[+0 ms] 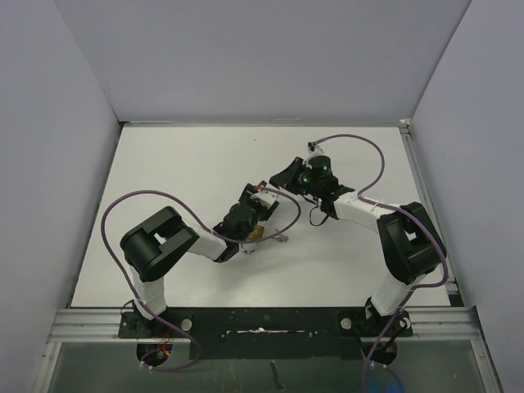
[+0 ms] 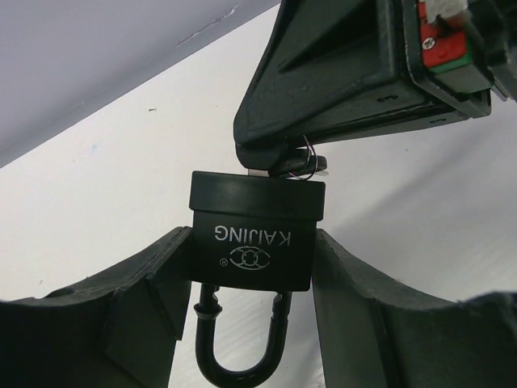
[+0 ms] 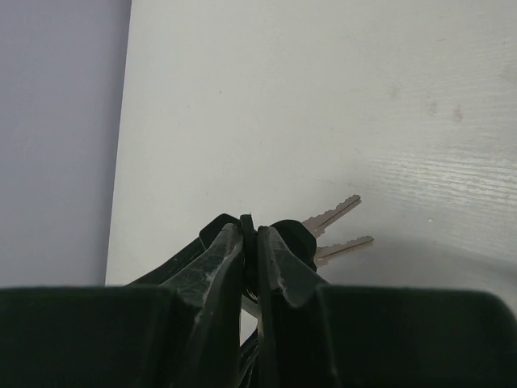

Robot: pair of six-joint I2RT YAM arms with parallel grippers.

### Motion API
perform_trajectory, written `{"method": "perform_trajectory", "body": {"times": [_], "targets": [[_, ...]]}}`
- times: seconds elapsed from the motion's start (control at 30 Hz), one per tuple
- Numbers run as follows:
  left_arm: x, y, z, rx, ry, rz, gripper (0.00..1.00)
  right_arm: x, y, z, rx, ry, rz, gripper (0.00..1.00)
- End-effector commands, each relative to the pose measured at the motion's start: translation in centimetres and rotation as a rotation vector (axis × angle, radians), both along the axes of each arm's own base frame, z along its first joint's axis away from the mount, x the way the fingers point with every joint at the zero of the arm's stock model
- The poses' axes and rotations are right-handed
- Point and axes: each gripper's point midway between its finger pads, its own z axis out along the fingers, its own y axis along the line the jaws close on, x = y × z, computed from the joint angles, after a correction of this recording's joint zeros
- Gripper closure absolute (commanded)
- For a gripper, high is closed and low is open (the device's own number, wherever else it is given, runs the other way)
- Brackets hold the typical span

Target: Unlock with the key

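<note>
Two-arm hold around mid-table. Left: clamping the black padlock (image 2: 250, 242) with the left gripper (image 2: 252, 255), fingers (image 2: 137, 315) pressed on its narrow sides, label upside down, shackle (image 2: 238, 360) toward the wrist with both legs seated in the body. Right: pinching a black key head (image 3: 248, 222) edge-on with the right gripper (image 3: 250, 236), tips closed tight on it. Seeing two spare keys (image 3: 331, 216) just past the tips, over the white table (image 3: 323, 97). Meeting the padlock's end opposite the shackle with the right tip; blade insertion: can't tell.
</note>
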Motion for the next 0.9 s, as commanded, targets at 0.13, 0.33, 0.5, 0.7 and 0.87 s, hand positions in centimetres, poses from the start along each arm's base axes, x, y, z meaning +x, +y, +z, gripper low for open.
{"method": "perform_trajectory", "body": {"times": [0.13,0.33,0.5,0.7,0.87], "targets": [[2.07,0.83,18.77,-0.466,-0.427,0.105,1.00,-10.45,3.46,-6.06,-0.025,0.396,0.262,1.00],[2.08,0.91,18.80,-0.467,-0.427,0.109,1.00,-10.49,3.60,-5.92,-0.020,0.391,0.270,1.00],[1.97,1.07,18.87,-0.468,-0.428,0.111,1.00,-10.45,3.63,-5.81,-0.018,0.388,0.273,1.00],[1.91,1.25,18.84,-0.463,-0.428,0.114,1.00,-10.44,3.71,-5.81,-0.015,0.386,0.276,1.00],[1.78,1.39,18.77,-0.467,-0.420,0.109,1.00,-10.45,3.69,-5.61,-0.014,0.373,0.284,0.94]]}}
